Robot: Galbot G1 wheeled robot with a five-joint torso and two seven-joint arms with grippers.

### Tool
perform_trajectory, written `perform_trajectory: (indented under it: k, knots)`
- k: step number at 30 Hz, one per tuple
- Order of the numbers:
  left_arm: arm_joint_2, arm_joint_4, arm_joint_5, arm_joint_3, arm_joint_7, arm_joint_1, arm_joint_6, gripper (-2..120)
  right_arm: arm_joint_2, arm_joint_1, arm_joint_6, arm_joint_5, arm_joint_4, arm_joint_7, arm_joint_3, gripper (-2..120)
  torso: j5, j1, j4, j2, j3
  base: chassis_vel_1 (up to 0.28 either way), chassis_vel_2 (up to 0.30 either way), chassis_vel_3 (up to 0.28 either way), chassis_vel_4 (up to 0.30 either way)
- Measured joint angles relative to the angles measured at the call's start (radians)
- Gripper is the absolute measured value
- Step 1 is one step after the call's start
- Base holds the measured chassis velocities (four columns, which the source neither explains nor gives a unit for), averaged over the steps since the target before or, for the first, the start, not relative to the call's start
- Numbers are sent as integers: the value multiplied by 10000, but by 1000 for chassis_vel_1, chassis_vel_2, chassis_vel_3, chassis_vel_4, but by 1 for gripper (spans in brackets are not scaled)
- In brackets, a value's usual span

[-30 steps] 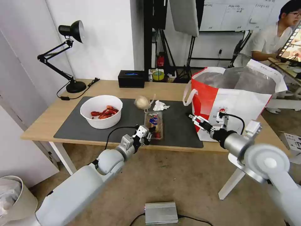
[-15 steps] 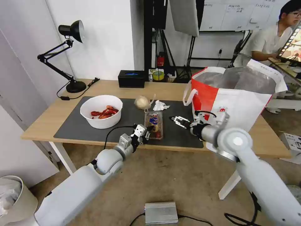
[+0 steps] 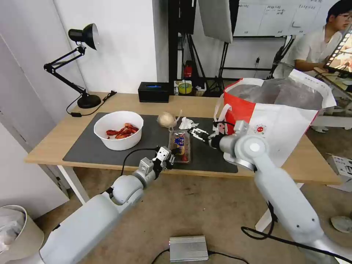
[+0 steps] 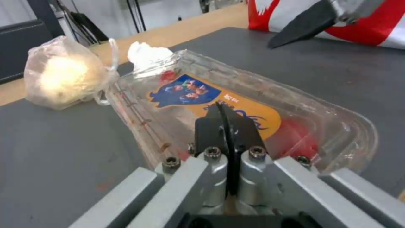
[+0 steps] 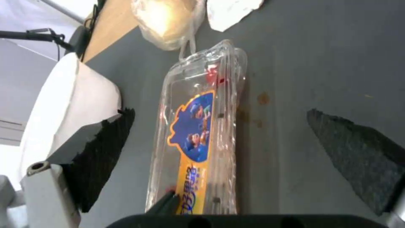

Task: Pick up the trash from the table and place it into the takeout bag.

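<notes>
Covering the wooden table [image 3: 55, 141], a grey mat [image 3: 91, 150] holds a clamshell tray [image 3: 179, 146]

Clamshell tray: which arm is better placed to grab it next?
Right. The right gripper hangs open over the clamshell tray, fingers straddling it in its wrist view. The left gripper is shut at the tray's near end.

Clear clamshell tray [image 3: 179, 146] labelled in orange and blue, red shells in white bowl [image 3: 118, 130], dark grey mat [image 3: 150, 141], red-and-white takeout bag [image 3: 271, 117]
</notes>
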Motion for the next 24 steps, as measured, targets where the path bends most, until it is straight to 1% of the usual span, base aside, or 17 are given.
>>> perform_trajectory:
  k: [5, 15, 24]
  knots:
    - [2, 24, 4, 20, -1, 6, -18, 0, 266, 205, -147, -62, -414, -3, -89, 100, 0, -1, 0, 0, 0, 0, 0, 0, 0]
    - [11, 46, 14, -3, 3, 92, -62, 0, 901, 421, -265, -686, -1116, -300, -368, 100, 0, -1, 0, 0, 0, 0, 0, 0, 0]
    - [-4, 43, 52, -34, 2, 140, -123, 0, 1201, 602, -359, -919, -1549, -447, -502, 100, 1, -1, 0, 0, 0, 0, 0, 0, 0]
